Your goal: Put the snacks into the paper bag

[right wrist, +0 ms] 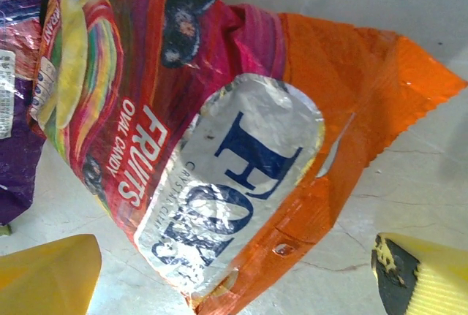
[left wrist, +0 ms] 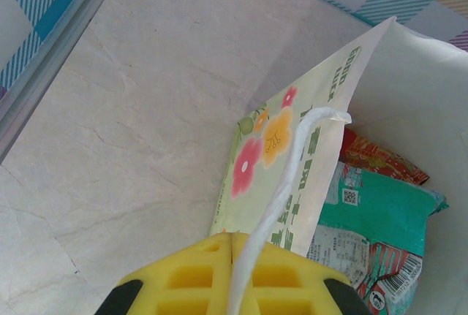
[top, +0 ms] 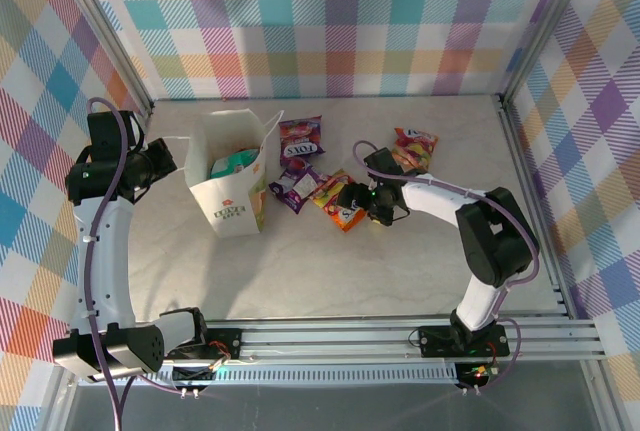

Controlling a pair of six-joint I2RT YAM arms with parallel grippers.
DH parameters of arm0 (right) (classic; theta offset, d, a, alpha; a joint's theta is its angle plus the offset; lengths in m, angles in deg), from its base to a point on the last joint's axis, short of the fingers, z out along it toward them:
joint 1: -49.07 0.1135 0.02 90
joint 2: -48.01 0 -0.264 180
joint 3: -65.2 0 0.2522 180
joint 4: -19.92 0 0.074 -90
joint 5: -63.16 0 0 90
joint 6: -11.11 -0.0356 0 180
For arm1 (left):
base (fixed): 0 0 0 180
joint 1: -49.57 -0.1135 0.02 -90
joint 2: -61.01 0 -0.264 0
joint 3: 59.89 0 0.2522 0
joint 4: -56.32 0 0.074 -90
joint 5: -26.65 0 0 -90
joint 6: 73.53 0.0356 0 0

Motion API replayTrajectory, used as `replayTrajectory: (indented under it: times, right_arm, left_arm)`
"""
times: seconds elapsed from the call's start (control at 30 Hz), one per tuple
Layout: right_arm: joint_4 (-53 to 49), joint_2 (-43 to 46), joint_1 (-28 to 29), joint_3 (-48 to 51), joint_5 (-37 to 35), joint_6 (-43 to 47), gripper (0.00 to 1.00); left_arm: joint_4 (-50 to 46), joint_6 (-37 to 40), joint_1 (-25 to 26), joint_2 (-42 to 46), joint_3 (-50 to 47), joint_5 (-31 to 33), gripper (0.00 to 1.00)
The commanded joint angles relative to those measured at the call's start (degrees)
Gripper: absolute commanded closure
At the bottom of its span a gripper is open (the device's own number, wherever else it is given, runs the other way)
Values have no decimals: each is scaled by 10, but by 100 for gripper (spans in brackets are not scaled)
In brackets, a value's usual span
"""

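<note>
Poising right pincer (right wrist: 234, 278) wide open and empty over orange packet (right wrist: 241, 154), flat on surface (top: 400, 271) right of bag (top: 232, 206). Clamping left pincer (left wrist: 232, 245) shut on cord handle (left wrist: 292, 161). Probably light, crinkly, slick foil; best pinched across a sealed edge. Green packet (left wrist: 380, 205) and red packet (left wrist: 380, 158) already inside bag.

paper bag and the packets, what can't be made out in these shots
- Left wrist view: the red packet is mostly hidden behind the teal-green packet and the paper bag wall.
- Top view: the right gripper covers part of the orange-red packet; contact is unclear.
- Right wrist view: the purple packet is cut off by the left edge.
- Top view: the bag's print is too small to read.
</note>
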Motion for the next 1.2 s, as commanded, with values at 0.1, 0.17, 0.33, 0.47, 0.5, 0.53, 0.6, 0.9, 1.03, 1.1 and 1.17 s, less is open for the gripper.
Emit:
replayTrajectory:
  times: [0.1, 0.17, 0.33, 0.47, 0.5, 0.53, 0.6, 0.9, 1.03, 1.1, 1.17]
  right_arm:
    - [31, -23, 1, 1, 28, -24, 5]
    - [35, -26, 4, 1, 28, -28, 5]
    - [46, -29, 9, -7, 29, -35, 6]
    - [53, -31, 13, -16, 27, -45, 7]
    - [53, -32, 15, -18, 27, -47, 7]
    - [55, -35, 16, -21, 26, -49, 7]
    - [54, -42, 18, -25, 26, -52, 7]
    - [77, -78, 21, -38, 33, -76, 14]
    - [74, -86, 25, -53, 27, -75, 21]
    - [62, -89, 27, -66, 17, -71, 31]
    - [42, -90, 30, -78, 3, -64, 43]
  left_arm:
    - [-18, 10, -11, 12, -2, 12, 96]
    - [-19, 10, -11, 12, 0, 13, 96]
    - [-20, 11, -11, 12, 2, 14, 96]
    - [-20, 11, -11, 14, -1, 14, 96]
    - [-20, 11, -11, 13, -2, 14, 96]
    - [-20, 11, -11, 13, -3, 14, 96]
    - [-19, 11, -11, 15, -5, 14, 96]
    - [-18, 15, -11, 16, -7, 18, 96]
    - [-18, 15, -11, 16, -8, 17, 96]
    - [-18, 14, -11, 16, -8, 17, 96]
    - [-18, 15, -11, 16, -8, 17, 96]
